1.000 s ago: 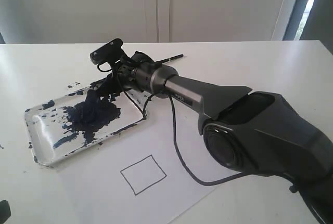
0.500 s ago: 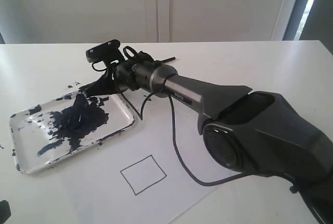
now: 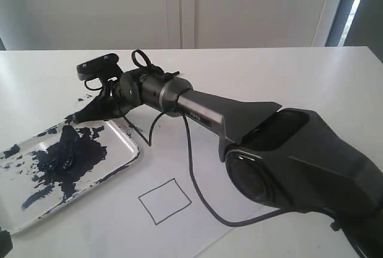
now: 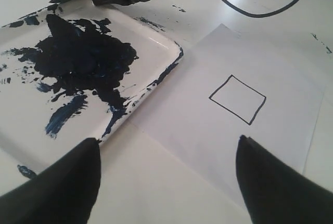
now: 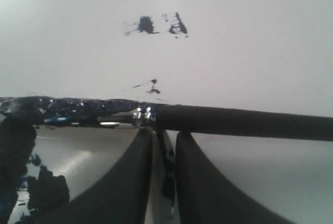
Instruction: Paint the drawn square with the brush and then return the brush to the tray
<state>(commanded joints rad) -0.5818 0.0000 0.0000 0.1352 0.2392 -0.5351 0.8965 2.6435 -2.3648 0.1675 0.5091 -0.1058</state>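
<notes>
White and unpainted inside its thin black outline, the small tilted drawn square (image 3: 164, 201) shows that painting has not begun; I judge the step in hand to be shifting the tray by its rim. The square sits on a flat white paper sheet (image 3: 119, 210) toward the bench edge nearest the exterior camera, about midway along it.

The shallow, glossy clear-white rectangular tray (image 3: 116, 147) lies by the bench's left edge, smeared with a big dark blue-black paint blob (image 3: 63, 156). The long, thin black-handled brush (image 5: 234, 122) lies unheld just beyond the right gripper's fingertips, its paint-coated bristles at the tray's far rim.

The right arm stretches low across the bench from the right side toward the far-left corner, its wrist tipped down at the tray. The right wrist view shows its two dark fingers (image 5: 140, 177) closed on the tray's rim, just short of the brush's small silvery band (image 5: 143, 114). The left gripper (image 4: 166, 182) hovers over the near-left part of the bench, looking over tray and paper, its fingers wide apart and holding nothing.

The next move, as I read it, calls for letting go of the tray's rim and grasping the brush, then lifting the wet tip clear of the rim, carrying it over the paper toward the near edge, and lowering it inside the outline without dragging paint across the sheet on the way.
</notes>
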